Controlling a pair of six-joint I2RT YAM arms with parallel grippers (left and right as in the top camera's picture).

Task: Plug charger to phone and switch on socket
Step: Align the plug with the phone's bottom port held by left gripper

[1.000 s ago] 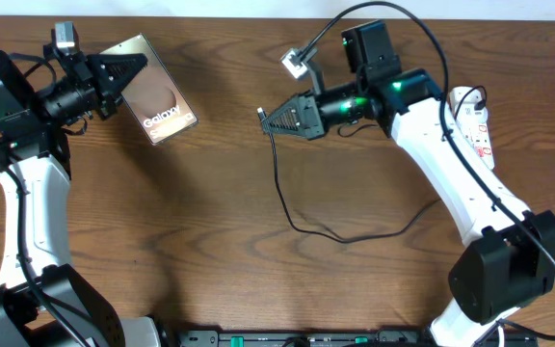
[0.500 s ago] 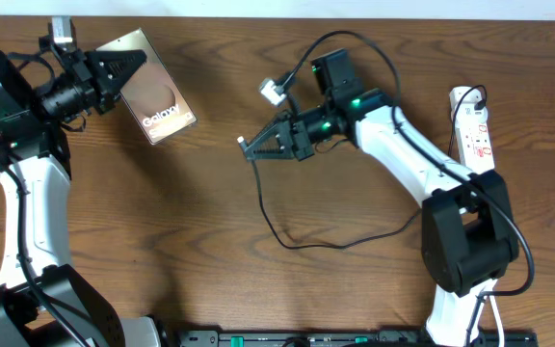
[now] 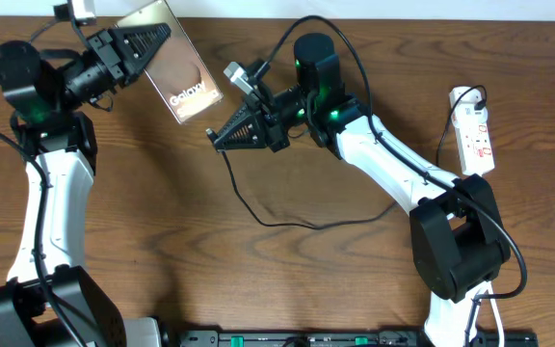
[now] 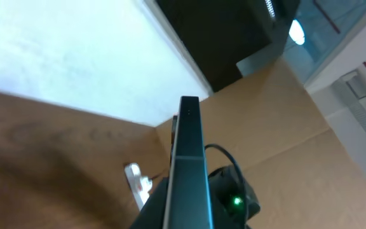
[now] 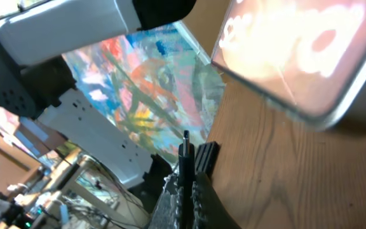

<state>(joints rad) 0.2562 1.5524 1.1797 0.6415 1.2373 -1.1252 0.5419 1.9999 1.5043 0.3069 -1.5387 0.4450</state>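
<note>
Your left tool is clamped narrow on one end of the phone and holds it off the table, tilted, with its free end pointing toward your right tool. The right tool is closed tight on the charger, and only the short plug tip stands clear of its fingers. The phone's lit face sits just ahead of that tip and above it.

The main risk is a missed port. None of the views shows the opening on the phone's edge, so you cannot tell whether the tip lines up with it. In the right wrist view the tip looks aimed below the phone's edge rather than into it. If you push on from here, the tip may skid along the glass or the frame.

The second risk is the grip. The phone hangs from one end, so a sideways shove from the plug could turn it between the left tool's fingers or work it loose, and it would fall to the table.

Watch the cable too. It trails down from the right tool in a loose loop on the table and runs back under the arm. A quick move could drag it taut and twist the plug off line.

The socket lies well behind the right tool, beside that arm's forearm. Reaching back for its switch could tug a half-seated plug out.
</note>
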